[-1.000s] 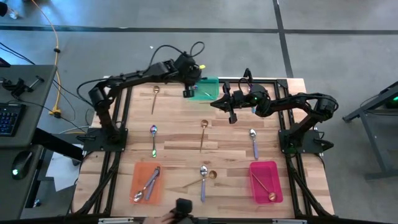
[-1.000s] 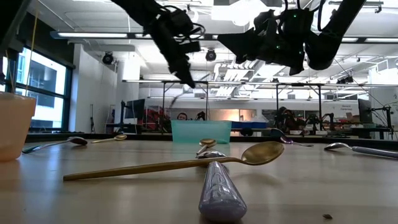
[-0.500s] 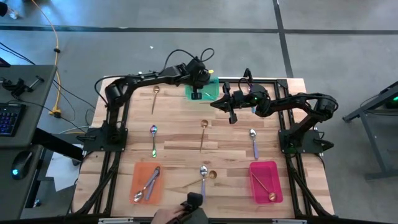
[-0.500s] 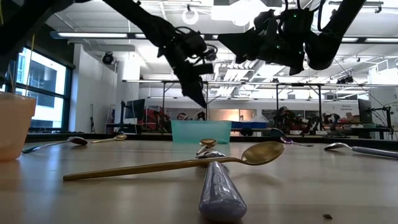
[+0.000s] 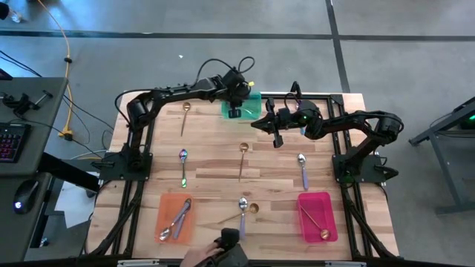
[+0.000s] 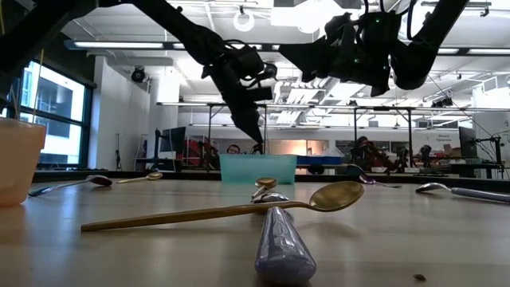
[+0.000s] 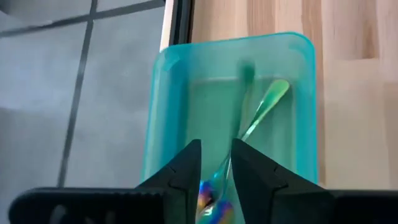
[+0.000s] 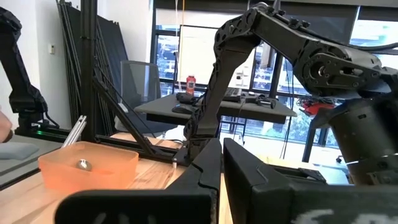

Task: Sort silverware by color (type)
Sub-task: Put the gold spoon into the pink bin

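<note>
My left gripper (image 5: pixel 235 111) hangs over the green tray (image 5: pixel 254 110) at the table's far edge and is opening to let go of an iridescent spoon (image 7: pixel 214 186). A blurred shape (image 7: pixel 245 68) lies on the tray floor; what it is cannot be told. My right gripper (image 5: pixel 276 135) waits shut and empty above the far middle of the table. Loose on the wood lie two gold spoons (image 5: pixel 185 115) (image 5: pixel 243 157), an iridescent one (image 5: pixel 183 167), a silver one with a purple handle (image 5: pixel 302 169), and a silver (image 5: pixel 243 210) and a gold spoon (image 5: pixel 236 216) crossing near the front. My left gripper is letting go of the iridescent spoon at its bowl end (image 7: pixel 210 200), coming from above and pointing down. The handle (image 7: pixel 264 106) sticks out past the fingertips, slanting toward the tray floor. Whether its tip touches the tray cannot be told.
The orange tray (image 5: pixel 165 204) at the near left holds silver spoons, and the pink tray (image 5: pixel 329 199) at the near right holds a gold one. A person's hand with a dark object (image 5: pixel 223 248) reaches in at the near edge. Arm bases and frame rails stand along both sides.
My left gripper has moved toward the table's right, from just beside the green tray's left edge to over its middle, and has dropped a little. A person's hand has come farther in at the near edge. My right arm has kept still.
</note>
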